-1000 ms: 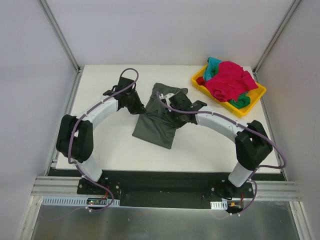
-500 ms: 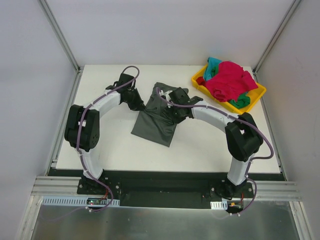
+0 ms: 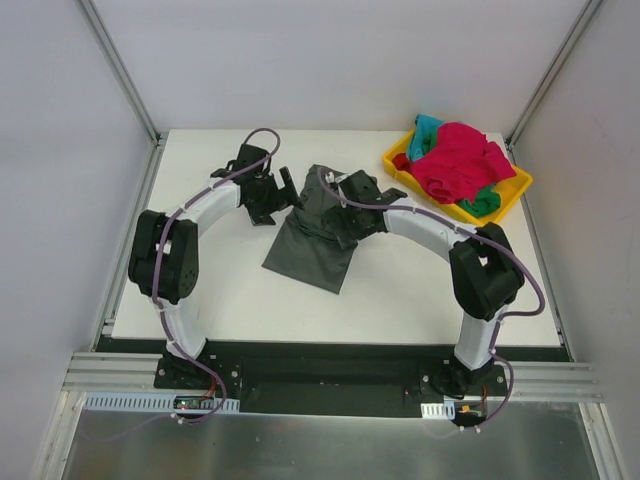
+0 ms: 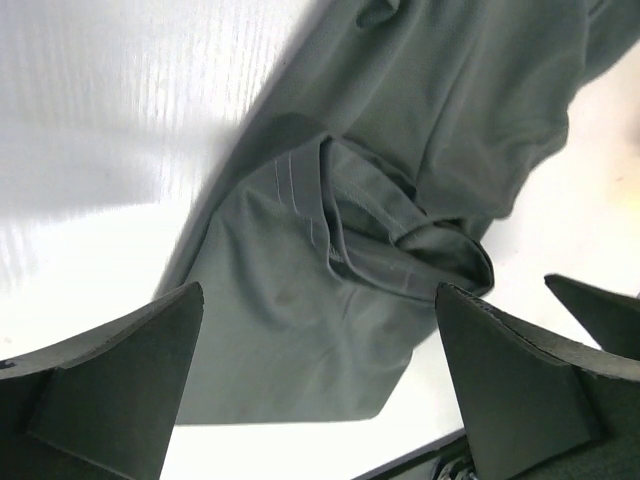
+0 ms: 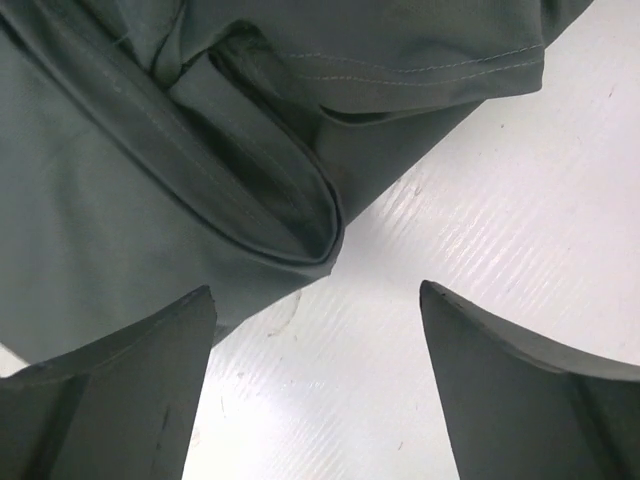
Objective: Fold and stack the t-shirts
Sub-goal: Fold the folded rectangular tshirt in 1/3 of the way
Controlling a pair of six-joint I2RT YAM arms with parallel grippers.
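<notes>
A dark grey t-shirt (image 3: 310,255) lies partly folded in the middle of the white table (image 3: 420,290), its upper part bunched in loose folds. At the shirt's upper left edge, my left gripper (image 3: 273,196) is open and holds nothing. In the left wrist view the left gripper (image 4: 318,292) hangs over the grey cloth (image 4: 330,250). My right gripper (image 3: 352,222) is open at the shirt's upper right. In the right wrist view the right gripper (image 5: 318,290) spans bare table beside a folded edge of the t-shirt (image 5: 200,150). More t-shirts, red (image 3: 455,160), teal and green, are heaped in a tray.
The yellow tray (image 3: 505,208) stands at the back right corner of the table. Metal frame posts rise at both back corners. White walls close in the table on three sides.
Both grippers have opened and let go of the grey t-shirt. The shirt's upper part now lies on the table between them.
</notes>
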